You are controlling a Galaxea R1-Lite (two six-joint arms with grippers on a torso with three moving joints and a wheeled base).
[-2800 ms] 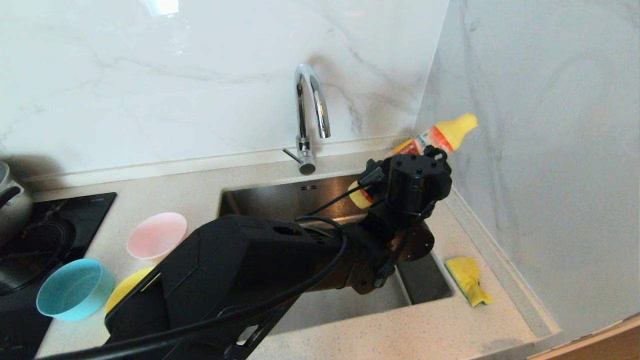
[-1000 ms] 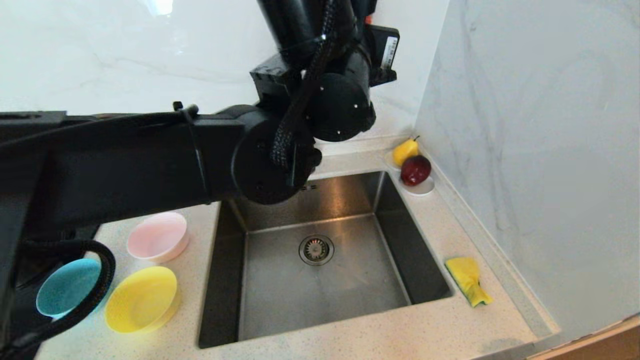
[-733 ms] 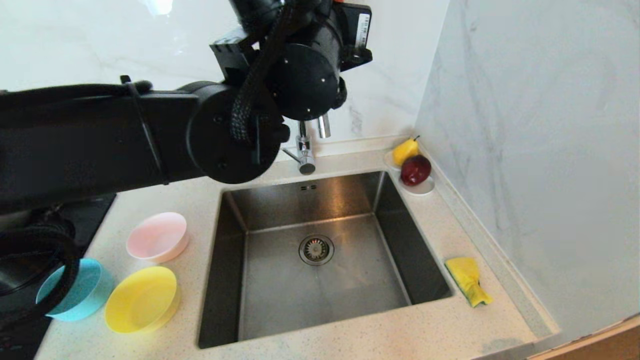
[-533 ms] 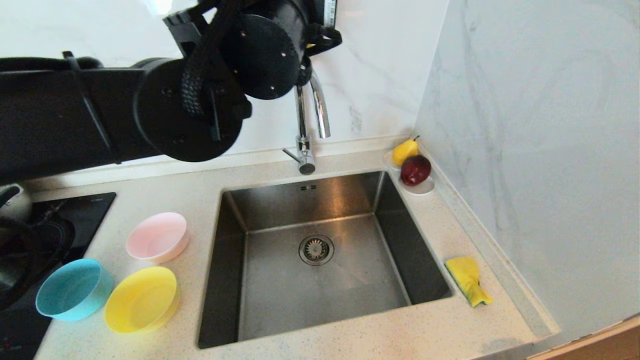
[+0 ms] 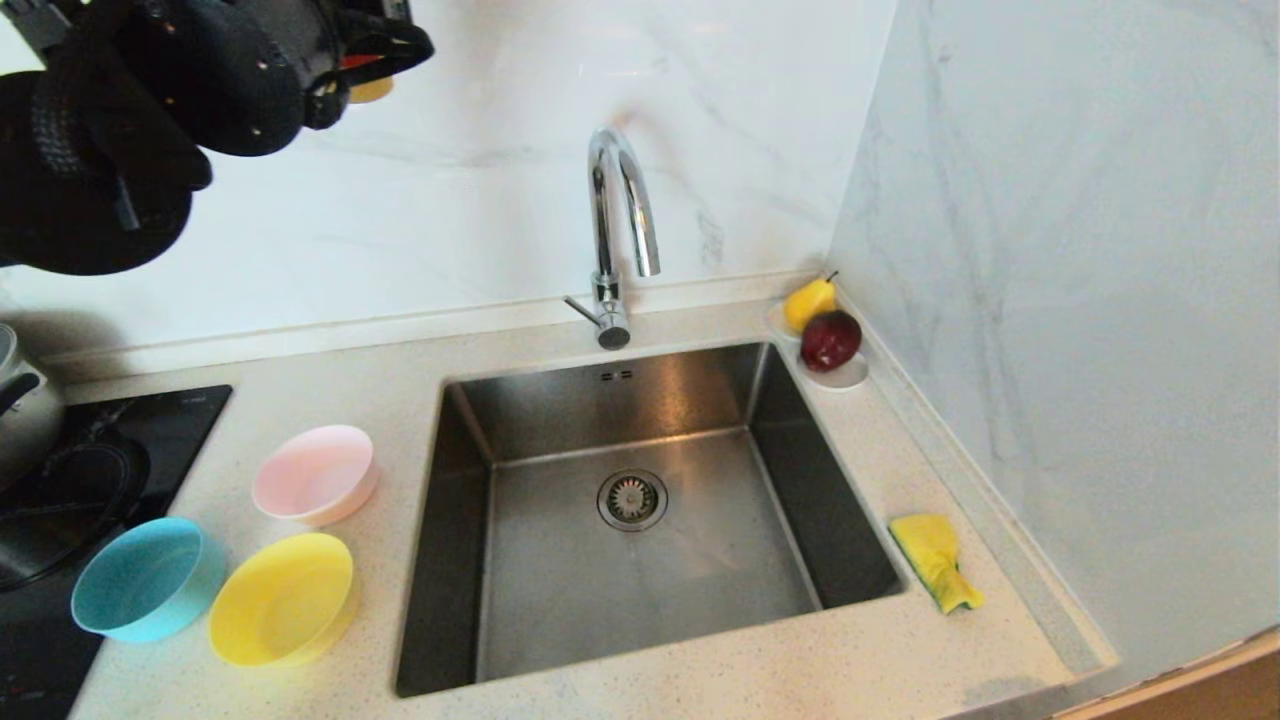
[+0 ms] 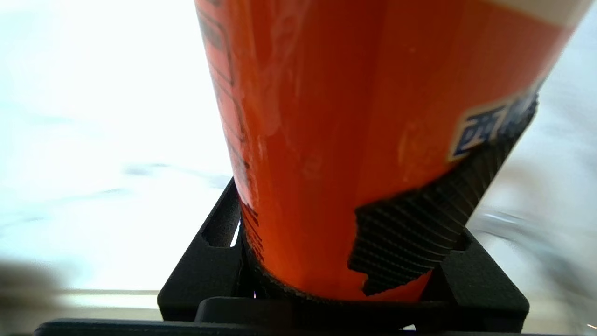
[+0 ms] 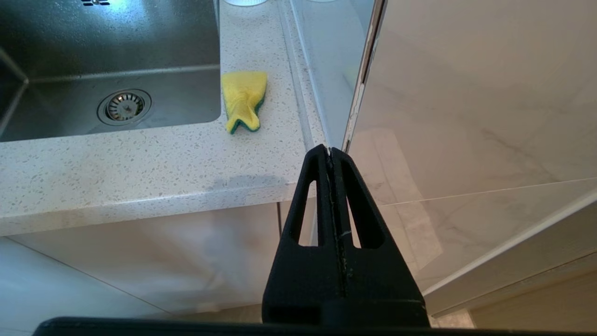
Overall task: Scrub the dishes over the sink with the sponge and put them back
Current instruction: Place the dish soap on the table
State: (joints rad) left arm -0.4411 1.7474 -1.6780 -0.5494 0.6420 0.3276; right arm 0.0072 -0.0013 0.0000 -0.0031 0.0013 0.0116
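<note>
Three bowls stand on the counter left of the sink (image 5: 560, 600): pink (image 5: 313, 472), light blue (image 5: 145, 578) and yellow (image 5: 283, 598). The sponge (image 5: 935, 558), yellow with a green side, lies on the counter right of the sink, and the right wrist view also shows the sponge (image 7: 243, 99). My left gripper (image 5: 365, 60) is raised high at the far left against the back wall. In its wrist view the left gripper (image 6: 364, 196) is shut on an orange bottle (image 6: 326, 116). My right gripper (image 7: 330, 150) hangs shut and empty below the counter's front right corner.
A curved chrome tap (image 5: 620, 220) rises behind the sink. A white saucer (image 5: 845, 378) with a pear and a red apple sits at the back right corner. A black hob (image 5: 60, 470) and a pot (image 5: 20, 400) lie at the left. A marble wall bounds the right.
My left arm has swung up and to the left with the bottle, away from above the sink. The tap and the bowls are now uncovered. The right arm has not moved.
</note>
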